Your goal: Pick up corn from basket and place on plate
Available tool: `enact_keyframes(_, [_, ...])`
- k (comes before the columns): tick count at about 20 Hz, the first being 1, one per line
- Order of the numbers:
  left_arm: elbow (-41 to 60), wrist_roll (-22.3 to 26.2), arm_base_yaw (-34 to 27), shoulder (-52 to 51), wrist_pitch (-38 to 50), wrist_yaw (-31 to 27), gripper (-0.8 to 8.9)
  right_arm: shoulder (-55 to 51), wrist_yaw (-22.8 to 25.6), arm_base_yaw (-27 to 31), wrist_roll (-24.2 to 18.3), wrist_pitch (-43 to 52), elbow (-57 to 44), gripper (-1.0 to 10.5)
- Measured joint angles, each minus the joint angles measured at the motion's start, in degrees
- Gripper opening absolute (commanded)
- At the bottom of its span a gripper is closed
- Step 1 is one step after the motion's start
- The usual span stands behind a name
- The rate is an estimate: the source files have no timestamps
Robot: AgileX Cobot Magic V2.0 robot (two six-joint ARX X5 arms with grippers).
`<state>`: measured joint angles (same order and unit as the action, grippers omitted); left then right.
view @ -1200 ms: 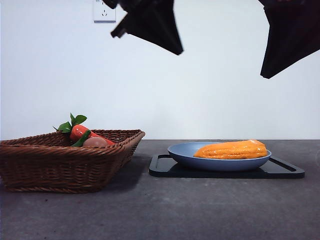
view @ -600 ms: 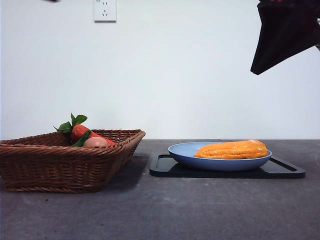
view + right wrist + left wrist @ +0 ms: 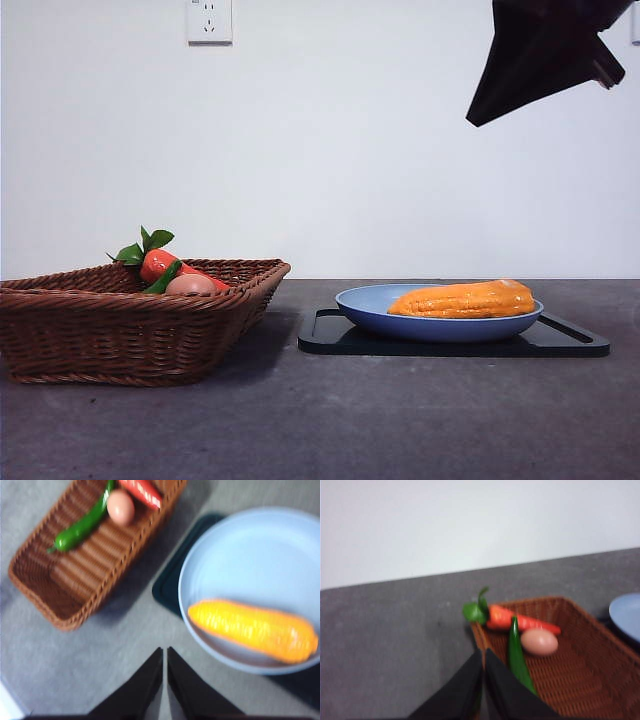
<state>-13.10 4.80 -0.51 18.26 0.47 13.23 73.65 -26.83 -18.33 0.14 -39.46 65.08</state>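
The orange-yellow corn (image 3: 463,299) (image 3: 252,629) lies in the light-blue plate (image 3: 365,303) (image 3: 250,550), which rests on a black tray. The brown wicker basket (image 3: 120,330) (image 3: 75,575) (image 3: 570,680) stands to the left, apart from the plate. My right gripper (image 3: 165,652) hovers high over the table in front of the plate, shut and empty; it shows as a dark shape (image 3: 540,55) at the front view's top right. My left gripper (image 3: 483,652) is shut and empty, raised over the basket's corner.
In the basket lie a red-orange carrot with green leaves (image 3: 160,262) (image 3: 517,621), a pinkish egg (image 3: 190,284) (image 3: 539,641) (image 3: 120,507) and a green pepper (image 3: 518,657) (image 3: 82,527). The black tray (image 3: 330,338) sits under the plate. A wall socket (image 3: 209,20) is on the back wall.
The left arm's dark shape has moved out of the front view's top left. The right arm's shape has shifted left and upward. The corn, plate and basket have not moved.
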Motion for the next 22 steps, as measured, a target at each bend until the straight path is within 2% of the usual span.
enact_keyframes(4, [8.1, -0.3, -0.3, -10.0, -0.3, -0.1, 0.08, 0.0, 0.0, 0.0, 0.0, 4.6, 0.0, 0.0])
enact_keyframes(8, [11.1, -1.5, -0.6, -15.1, -2.5, -0.3, 0.08, 0.0, 0.0, 0.0, 0.0, 9.5, 0.0, 0.0])
enact_keyframes(14, [11.3, -2.8, -0.9, -18.1, -9.8, -0.4, 0.08, 0.0, 0.0, 0.0, 0.0, 15.8, 0.0, 0.0])
enact_keyframes(22, [11.3, -4.1, -0.9, -18.0, -10.0, -0.5, 0.08, 0.0, 0.0, 0.0, -0.2, 22.3, 0.0, 0.0])
